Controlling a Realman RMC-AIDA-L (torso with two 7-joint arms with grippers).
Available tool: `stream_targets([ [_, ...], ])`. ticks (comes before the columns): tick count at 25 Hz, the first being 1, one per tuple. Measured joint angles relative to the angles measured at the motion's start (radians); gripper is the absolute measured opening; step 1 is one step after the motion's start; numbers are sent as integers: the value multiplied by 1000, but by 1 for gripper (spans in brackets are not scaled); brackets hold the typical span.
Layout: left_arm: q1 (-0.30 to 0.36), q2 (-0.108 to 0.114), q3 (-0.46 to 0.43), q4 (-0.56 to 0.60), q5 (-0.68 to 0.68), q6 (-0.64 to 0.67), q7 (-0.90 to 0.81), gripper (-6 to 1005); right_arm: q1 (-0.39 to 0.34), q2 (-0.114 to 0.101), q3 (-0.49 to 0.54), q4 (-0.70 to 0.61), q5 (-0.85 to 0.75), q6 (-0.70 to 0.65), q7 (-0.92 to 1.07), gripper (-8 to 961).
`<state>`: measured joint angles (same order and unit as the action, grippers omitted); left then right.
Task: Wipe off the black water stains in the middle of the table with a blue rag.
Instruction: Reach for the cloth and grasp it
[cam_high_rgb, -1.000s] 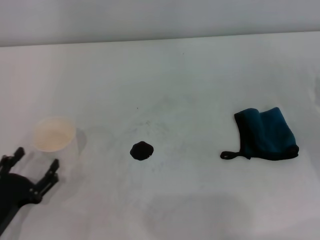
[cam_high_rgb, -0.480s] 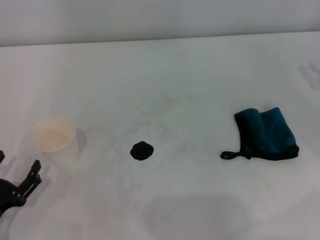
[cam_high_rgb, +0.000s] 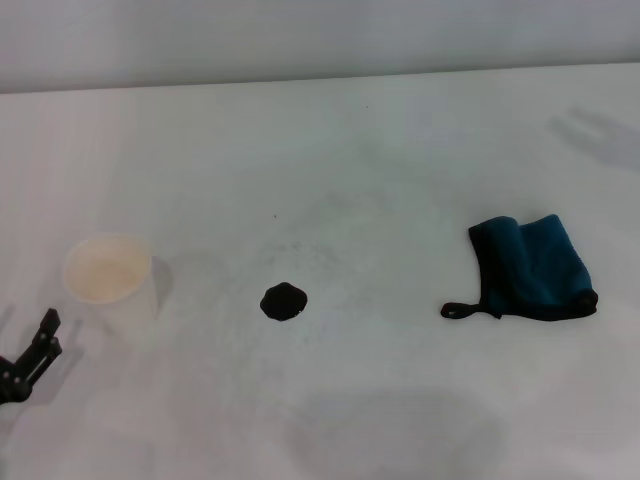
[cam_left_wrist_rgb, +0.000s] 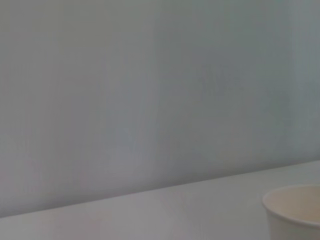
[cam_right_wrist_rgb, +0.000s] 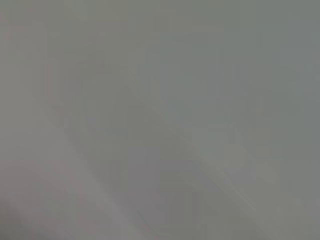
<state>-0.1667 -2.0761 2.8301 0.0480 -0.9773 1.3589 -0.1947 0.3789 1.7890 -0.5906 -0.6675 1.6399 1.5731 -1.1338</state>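
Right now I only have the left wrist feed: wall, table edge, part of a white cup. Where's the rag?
Observer: The blue rag lies bunched on the table, far on the robot's right, with nothing touching it.
Operator: And the stain?
Observer: The black water stain sits mid-table, between the white paper cup and the rag, apart from both.
Operator: Where's my left gripper?
Observer: The left gripper is at the near left edge of the head view, just short of the cup, holding nothing.
Operator: Right arm?
Observer: No view shows it.
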Motion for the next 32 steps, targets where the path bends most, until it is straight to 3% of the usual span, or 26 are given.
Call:
stream_targets([
  [4, -11, 0, 0, -11, 0, 7, 0, 876, 22, 6, -17, -152, -87, 39, 137, 745],
  [12, -19, 1, 0, -31, -18, 8, 1, 876, 85, 100, -26, -549, -471, 45, 433, 784],
  [16, -19, 0, 0, -42, -38, 8, 1, 876, 109, 127, -91, -704, -619, 49, 558, 783],
  [23, -22, 1, 0, -42, -90, 8, 1, 876, 166, 126, -262, -832, -835, 85, 754, 782],
  [26, -30, 1, 0, -42, -107, 3, 2, 876, 194, 150, -298, -873, -971, 121, 805, 782],
  [30, -37, 0, 0, -42, -160, 2, 23, 876, 207, 211, -332, -914, -1148, 141, 852, 781],
  [32, -42, -1, 0, -42, -177, 1, 44, 876, 202, 223, -378, -913, -1183, 144, 888, 781],
])
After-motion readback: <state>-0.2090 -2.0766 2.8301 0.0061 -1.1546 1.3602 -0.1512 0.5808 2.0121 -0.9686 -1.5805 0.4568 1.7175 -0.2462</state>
